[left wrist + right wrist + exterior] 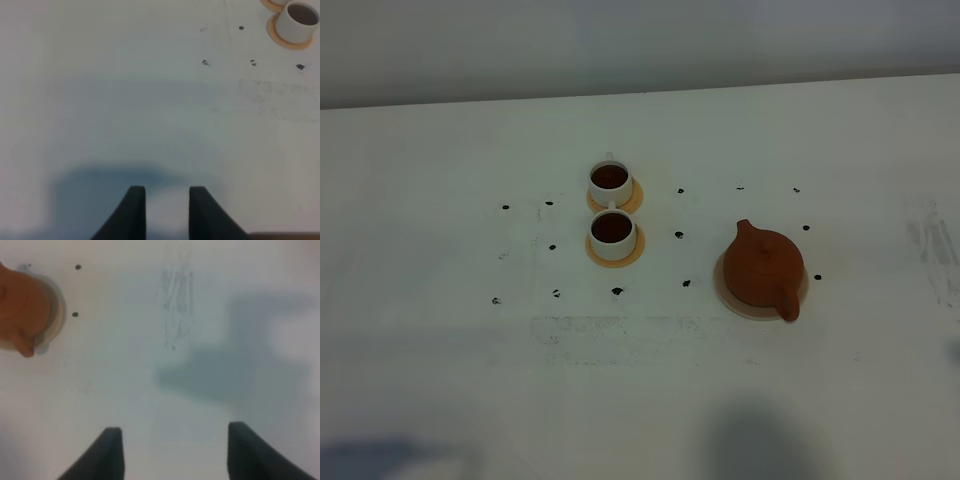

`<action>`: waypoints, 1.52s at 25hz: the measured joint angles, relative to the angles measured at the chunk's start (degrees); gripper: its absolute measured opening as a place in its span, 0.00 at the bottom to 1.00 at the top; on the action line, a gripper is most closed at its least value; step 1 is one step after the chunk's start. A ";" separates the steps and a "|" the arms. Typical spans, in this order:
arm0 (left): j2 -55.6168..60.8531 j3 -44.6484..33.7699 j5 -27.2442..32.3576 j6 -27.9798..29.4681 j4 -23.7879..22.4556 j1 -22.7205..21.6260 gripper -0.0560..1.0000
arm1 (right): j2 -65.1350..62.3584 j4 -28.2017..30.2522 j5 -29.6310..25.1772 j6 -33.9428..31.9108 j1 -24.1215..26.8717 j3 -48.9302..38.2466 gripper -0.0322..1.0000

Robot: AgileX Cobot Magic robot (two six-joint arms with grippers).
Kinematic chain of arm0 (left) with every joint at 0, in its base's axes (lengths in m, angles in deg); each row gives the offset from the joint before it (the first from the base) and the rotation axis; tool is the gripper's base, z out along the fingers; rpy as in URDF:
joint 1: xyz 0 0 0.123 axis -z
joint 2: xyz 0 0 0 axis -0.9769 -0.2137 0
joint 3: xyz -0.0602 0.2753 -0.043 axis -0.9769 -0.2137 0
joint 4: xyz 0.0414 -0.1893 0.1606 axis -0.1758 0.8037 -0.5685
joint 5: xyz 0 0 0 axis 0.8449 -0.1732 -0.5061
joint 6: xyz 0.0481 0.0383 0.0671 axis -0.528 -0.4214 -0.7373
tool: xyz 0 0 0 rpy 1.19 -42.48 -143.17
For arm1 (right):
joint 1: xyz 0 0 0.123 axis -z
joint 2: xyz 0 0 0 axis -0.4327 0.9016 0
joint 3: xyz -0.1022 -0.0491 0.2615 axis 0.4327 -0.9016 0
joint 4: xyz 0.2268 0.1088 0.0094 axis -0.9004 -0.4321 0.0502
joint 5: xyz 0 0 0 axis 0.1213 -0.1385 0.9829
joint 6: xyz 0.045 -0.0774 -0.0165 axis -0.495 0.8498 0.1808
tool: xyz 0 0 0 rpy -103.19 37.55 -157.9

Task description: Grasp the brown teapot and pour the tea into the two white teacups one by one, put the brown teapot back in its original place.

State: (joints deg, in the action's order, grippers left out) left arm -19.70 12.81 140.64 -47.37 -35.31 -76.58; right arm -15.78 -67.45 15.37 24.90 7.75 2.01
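The brown teapot [763,265] stands upright on the pale-beige coaster [730,302] at the right, spout toward the back left. It also shows at the edge of the right wrist view [20,310]. The two white teacups [610,180] [612,237] stand one behind the other left of centre, each holding dark tea [611,229]. One cup shows in the left wrist view [297,22]. My left gripper [167,192] is narrowly open and empty over bare table. My right gripper [175,435] is wide open and empty, apart from the teapot. Neither gripper shows in the exterior view.
Each cup sits on a small orange-tan disc [638,252]. Small black marks [679,235] dot the white table [440,380] around the cups and teapot. The table's far edge [640,95] meets a grey wall.
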 joint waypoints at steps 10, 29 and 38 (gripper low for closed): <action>0.00 0.00 0.00 0.00 0.00 0.00 0.25 | -19.70 -5.11 6.40 4.97 0.00 -17.50 0.42; 0.00 0.00 0.00 0.00 0.00 0.00 0.25 | -35.44 -11.94 5.83 16.54 0.14 -22.98 0.41; 0.00 0.00 0.00 0.00 0.00 0.00 0.25 | -42.17 -11.50 5.83 16.47 17.85 -23.15 0.41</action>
State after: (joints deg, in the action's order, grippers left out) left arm -19.70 12.81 140.64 -47.37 -35.31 -76.58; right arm -57.95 -78.95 21.21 41.37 25.60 -21.14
